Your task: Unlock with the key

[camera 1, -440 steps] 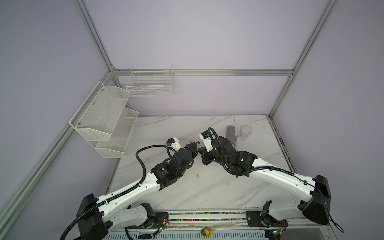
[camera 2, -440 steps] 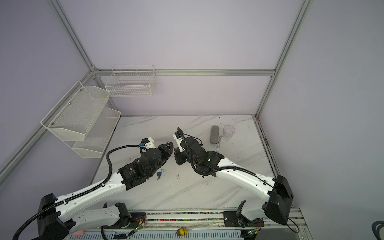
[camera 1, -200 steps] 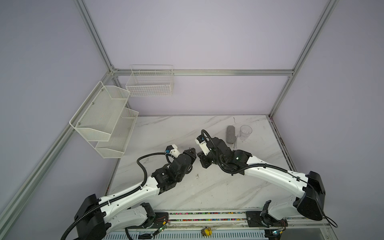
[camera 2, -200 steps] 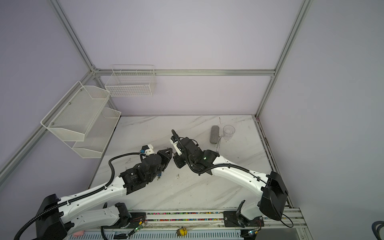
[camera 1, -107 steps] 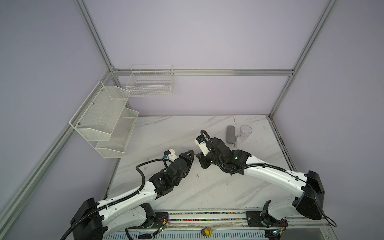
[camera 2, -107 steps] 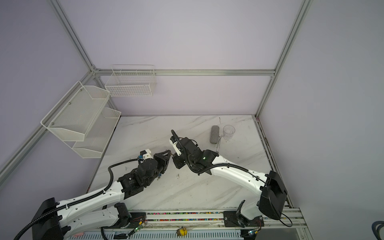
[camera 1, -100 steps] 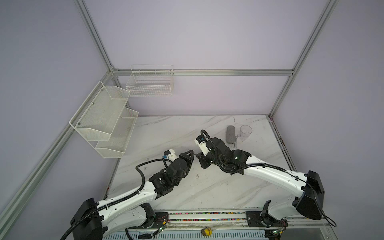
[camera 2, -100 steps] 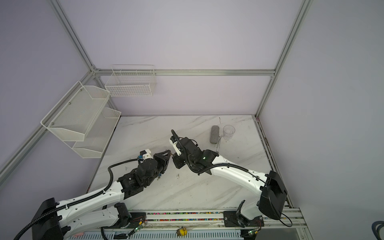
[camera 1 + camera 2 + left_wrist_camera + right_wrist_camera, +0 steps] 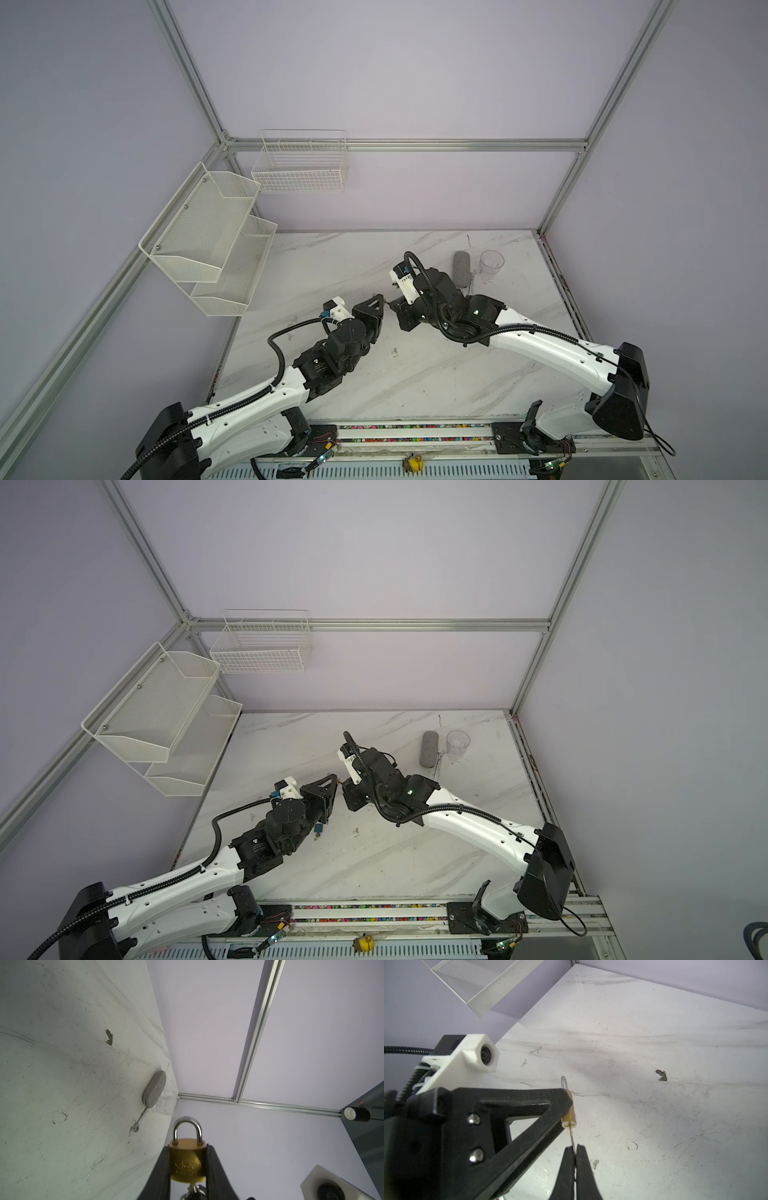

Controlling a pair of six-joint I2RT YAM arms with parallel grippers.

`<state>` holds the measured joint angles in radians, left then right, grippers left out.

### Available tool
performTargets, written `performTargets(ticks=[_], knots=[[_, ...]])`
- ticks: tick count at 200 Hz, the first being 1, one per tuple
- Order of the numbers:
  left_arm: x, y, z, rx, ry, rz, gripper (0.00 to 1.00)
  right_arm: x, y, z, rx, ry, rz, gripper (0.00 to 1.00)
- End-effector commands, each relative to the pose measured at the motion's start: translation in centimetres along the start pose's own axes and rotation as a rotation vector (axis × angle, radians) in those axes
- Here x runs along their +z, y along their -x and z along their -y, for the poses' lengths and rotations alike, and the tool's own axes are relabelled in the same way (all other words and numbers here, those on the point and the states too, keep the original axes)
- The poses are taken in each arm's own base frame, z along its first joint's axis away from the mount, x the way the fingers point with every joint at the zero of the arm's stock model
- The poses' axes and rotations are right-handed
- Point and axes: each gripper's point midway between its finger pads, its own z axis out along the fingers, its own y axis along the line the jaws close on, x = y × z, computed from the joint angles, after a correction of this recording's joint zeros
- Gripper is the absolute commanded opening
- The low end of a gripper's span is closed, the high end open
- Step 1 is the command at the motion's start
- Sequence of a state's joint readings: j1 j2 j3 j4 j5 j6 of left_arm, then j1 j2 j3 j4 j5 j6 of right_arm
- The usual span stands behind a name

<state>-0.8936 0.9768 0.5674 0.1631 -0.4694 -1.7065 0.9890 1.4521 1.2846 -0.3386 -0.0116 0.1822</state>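
Over the middle of the white marble table (image 9: 436, 374), both top views: left gripper (image 9: 380, 300) and right gripper (image 9: 392, 306) meet tip to tip, left at nine o'clock, right at three. Left wrist view: small brass padlock with a steel shackle (image 9: 188, 1164) clamped by its narrow side edges, jaws part-open, shackle seated and clear of them. Right wrist view: jaws pressed together on the thin metal key (image 9: 572, 1138), blade reaching the keyway. Likely dense, rigid, slick brass; hold the body, turn the key by its head.
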Motion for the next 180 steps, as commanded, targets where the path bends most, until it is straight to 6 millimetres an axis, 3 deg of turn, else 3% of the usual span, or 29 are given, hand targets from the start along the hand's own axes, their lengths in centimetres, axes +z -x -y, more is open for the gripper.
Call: performTargets(ticks=[1, 19, 56, 71, 94, 126, 153, 180], knots=[[-0.9, -5.6, -5.3, 0.125, 0.182, -0.296, 0.00, -4.2, 10.9, -4.1, -0.138, 0.031, 0.428, 0.00], [-0.9, -6.2, -4.4, 0.118, 0.151, -0.327, 0.00, -3.5, 10.7, -4.6, -0.198, -0.006, 0.412, 0.00], [-1.2, -7.0, -2.9, 0.124, 0.079, -0.373, 0.00, -3.7, 11.5, -5.9, -0.248, 0.049, 0.461, 0.00], [-1.3, -7.2, -2.0, 0.146, 0.046, -0.380, 0.00, -3.5, 11.9, -5.9, -0.174, 0.086, 0.456, 0.00], [-1.4, -7.1, -1.5, 0.189, 0.017, -0.376, 0.00, -4.2, 12.8, -6.5, -0.012, 0.284, 0.438, 0.00], [-1.5, -7.8, -0.7, 0.248, -0.021, -0.410, 0.00, -4.7, 13.3, -5.2, 0.133, 0.324, 0.418, 0.00], [-1.7, -8.0, -1.4, 0.269, -0.001, -0.436, 0.00, -5.8, 14.3, -3.6, 0.195, 0.319, 0.443, 0.00], [-2.2, -7.4, -2.1, 0.302, 0.068, -0.423, 0.00, -6.5, 14.2, -2.6, 0.063, 0.216, 0.487, 0.00]])
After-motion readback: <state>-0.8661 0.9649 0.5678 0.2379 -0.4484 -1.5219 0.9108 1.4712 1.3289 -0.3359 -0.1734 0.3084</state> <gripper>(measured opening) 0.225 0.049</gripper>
